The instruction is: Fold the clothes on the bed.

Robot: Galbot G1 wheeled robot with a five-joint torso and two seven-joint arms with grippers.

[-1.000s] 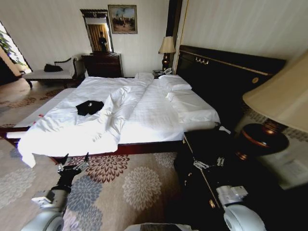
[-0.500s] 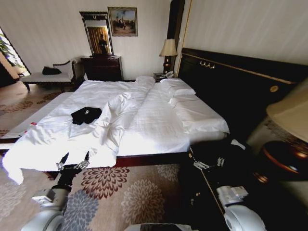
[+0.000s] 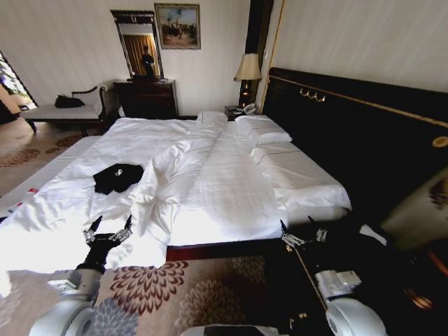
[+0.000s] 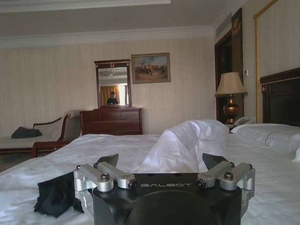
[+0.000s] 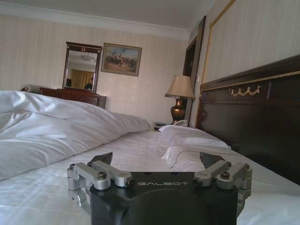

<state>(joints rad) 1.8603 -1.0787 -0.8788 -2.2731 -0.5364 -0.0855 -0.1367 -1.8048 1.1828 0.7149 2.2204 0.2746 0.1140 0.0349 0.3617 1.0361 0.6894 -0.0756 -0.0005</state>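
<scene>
On the bed (image 3: 231, 189), over toward the robot's left, the clothes (image 3: 116, 178) sit crumpled on the white sheet, with a bunched-up ridge of duvet (image 3: 171, 164) just beside them. Left gripper (image 3: 108, 227) hangs at the near mattress edge, fingers spread wide, nothing in them. Right gripper (image 3: 304, 231) is low by the dark headboard (image 3: 350, 133) corner, also splayed open and empty.

"GALBOT" is printed on both claw housings.
</scene>
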